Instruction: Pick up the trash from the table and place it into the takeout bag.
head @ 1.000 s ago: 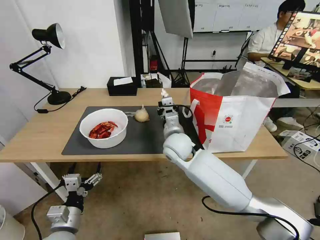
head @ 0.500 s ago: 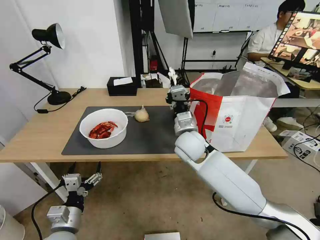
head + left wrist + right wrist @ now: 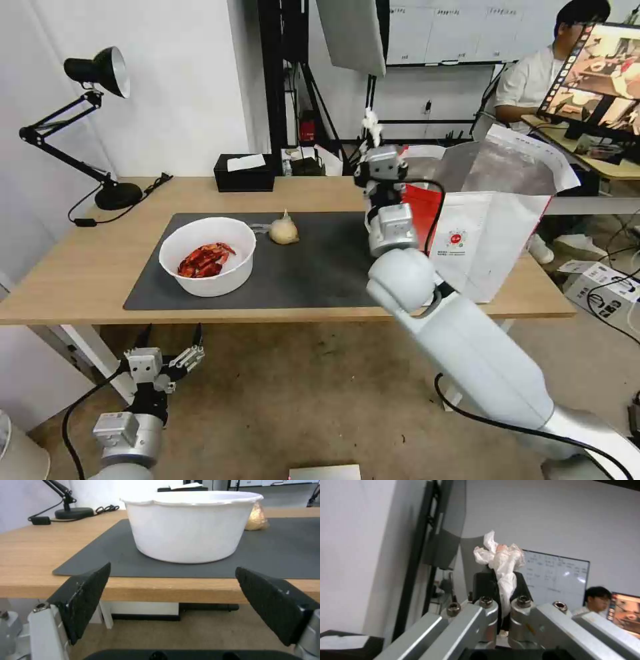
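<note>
Upper centre of the head view, my right gripper (image 3: 371,141) is raised above the desk (image 3: 80,267), pinching a crumpled white tissue (image 3: 371,127) beside the takeout bag (image 3: 493,227). On the dark grey mat (image 3: 313,267) sit the white bowl of crayfish shells (image 3: 208,255) and a small knotted plastic bag (image 3: 283,230). Lower left, my left gripper (image 3: 170,347) hangs wide open below the desk edge.
</note>
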